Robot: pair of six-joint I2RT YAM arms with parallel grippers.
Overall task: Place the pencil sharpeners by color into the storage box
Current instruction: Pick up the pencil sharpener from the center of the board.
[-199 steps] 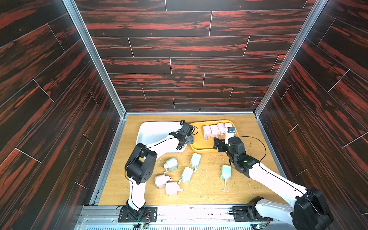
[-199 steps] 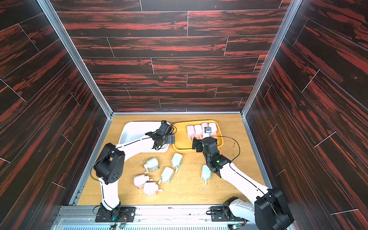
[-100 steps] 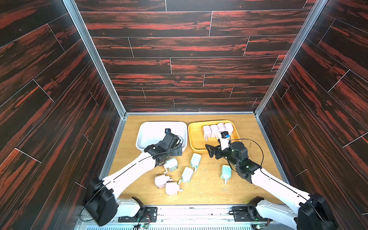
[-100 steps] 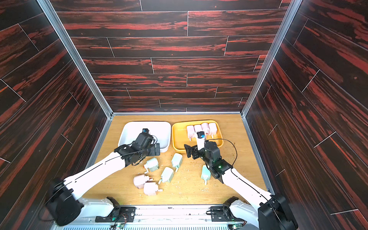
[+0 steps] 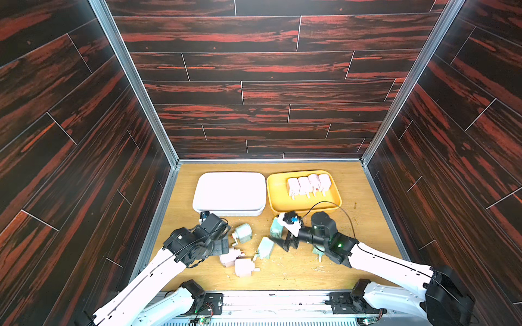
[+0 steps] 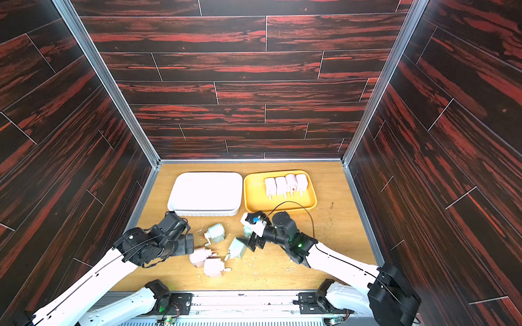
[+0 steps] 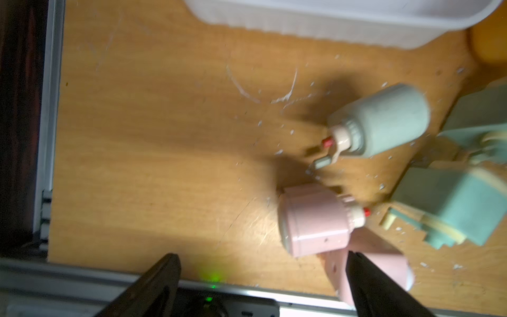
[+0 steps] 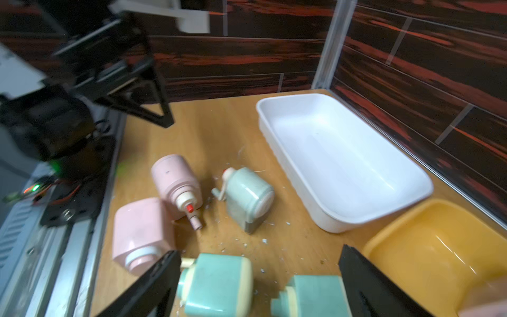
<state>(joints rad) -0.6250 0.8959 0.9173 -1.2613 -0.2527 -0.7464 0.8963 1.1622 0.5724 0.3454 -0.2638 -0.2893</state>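
Top view: both arms have pulled back from the trays and are now hanging over the loose pencil sharpeners (image 5: 264,247) at 6 o'clock on the desk (image 5: 364,225). Four pink ones are sitting in the yellow tray (image 5: 275,194); the white tray (image 5: 230,192) is looking empty. Left fingers (image 7: 384,288) and right fingers (image 8: 365,280) are spread wide, holding nothing, so I'm guessing another pick is next.

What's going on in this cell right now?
Two arms are sorting pencil sharpeners by colour. Four pink ones already sit in the yellow tray; the white tray is empty. Two pink and four green remain on the table. Both grippers are open and empty: the left gripper by the loose pink pair, the right gripper over two green ones.
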